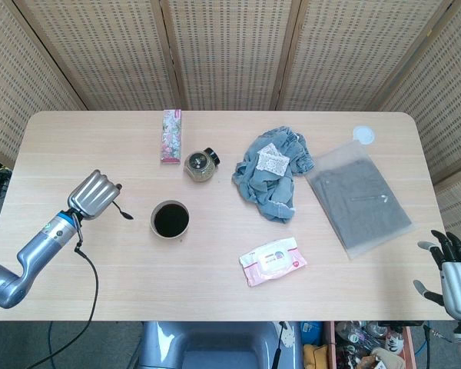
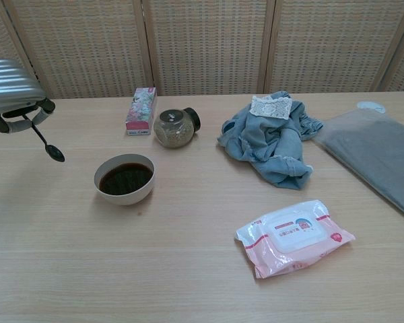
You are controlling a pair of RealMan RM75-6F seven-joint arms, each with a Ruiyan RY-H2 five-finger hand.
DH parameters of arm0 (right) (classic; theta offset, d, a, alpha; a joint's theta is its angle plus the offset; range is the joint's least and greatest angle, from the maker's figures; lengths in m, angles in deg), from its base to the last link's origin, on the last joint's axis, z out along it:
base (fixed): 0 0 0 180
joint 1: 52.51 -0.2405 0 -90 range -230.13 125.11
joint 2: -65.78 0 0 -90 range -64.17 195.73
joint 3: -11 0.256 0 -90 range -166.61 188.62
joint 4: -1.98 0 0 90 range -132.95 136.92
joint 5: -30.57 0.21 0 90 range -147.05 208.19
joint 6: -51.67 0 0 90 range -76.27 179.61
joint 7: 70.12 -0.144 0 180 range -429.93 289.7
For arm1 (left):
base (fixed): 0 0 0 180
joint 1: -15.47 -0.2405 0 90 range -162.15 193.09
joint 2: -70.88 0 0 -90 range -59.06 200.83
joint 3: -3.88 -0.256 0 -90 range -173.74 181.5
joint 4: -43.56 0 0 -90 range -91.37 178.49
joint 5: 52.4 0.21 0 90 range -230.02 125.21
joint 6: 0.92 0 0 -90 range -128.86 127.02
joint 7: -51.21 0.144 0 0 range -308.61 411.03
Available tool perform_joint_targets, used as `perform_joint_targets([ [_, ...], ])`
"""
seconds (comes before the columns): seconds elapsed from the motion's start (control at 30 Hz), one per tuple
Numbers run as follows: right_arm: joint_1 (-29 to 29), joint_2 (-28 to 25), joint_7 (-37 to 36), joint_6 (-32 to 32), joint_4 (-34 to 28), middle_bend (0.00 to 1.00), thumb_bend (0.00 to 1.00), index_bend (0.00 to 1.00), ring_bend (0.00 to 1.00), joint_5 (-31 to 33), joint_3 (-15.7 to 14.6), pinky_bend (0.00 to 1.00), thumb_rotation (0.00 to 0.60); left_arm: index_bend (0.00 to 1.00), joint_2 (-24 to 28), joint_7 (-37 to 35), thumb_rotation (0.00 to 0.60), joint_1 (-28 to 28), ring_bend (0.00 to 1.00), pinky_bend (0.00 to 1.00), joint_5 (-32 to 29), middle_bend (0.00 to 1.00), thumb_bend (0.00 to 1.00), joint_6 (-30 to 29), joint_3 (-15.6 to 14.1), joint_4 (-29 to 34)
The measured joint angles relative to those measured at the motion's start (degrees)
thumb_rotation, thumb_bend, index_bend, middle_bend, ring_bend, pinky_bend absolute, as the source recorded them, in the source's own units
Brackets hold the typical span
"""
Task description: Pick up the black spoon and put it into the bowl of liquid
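Note:
My left hand (image 1: 97, 194) (image 2: 13, 94) holds the black spoon (image 1: 123, 212) (image 2: 47, 142) by its handle, well above the table, with the spoon's bowl end hanging down and to the right. The white bowl of dark liquid (image 1: 170, 220) (image 2: 124, 178) stands on the table just right of the spoon, apart from it. My right hand (image 1: 450, 269) hangs off the table's front right corner, fingers spread, holding nothing; only the head view shows it.
Behind the bowl stand a glass jar (image 1: 201, 164) and a pink floral box (image 1: 171, 136). A crumpled blue cloth (image 1: 273, 173) lies mid-table, a grey packaged garment (image 1: 359, 200) at the right, a pink wet-wipes pack (image 1: 273, 260) near the front, a small white disc (image 1: 363, 135) at the back right.

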Motion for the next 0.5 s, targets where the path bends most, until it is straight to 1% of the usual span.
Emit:
perform_joint_targets([
  [0.13, 0.2, 0.0, -0.1, -0.2, 0.1, 0.22, 0.29, 0.33, 0.14, 0.0, 0.0, 0.27, 0.600, 0.69, -0.6, 2.3, 0.600, 1.4, 0.59, 0.62, 0.5, 0.73, 0.47, 1.0, 0.1, 0.2],
  [0.37, 0.5, 0.1, -0.5, -0.5, 0.4, 0.22, 0.29, 0.33, 0.14, 0.0, -0.1, 0.27, 0.600, 0.70, -3.6, 7.8, 0.600, 4.6, 0.57, 0.62, 1.1, 0.71, 0.47, 3.9, 0.4, -0.1],
  [0.5, 0.7, 0.1, -0.8, -0.6, 0.7, 0.22, 0.30, 0.33, 0.14, 0.3, 0.0, 0.27, 0.600, 0.70, -5.7, 10.5, 0.600, 6.4, 0.53, 0.62, 1.4, 0.69, 0.47, 5.6, 0.3, -0.9],
])
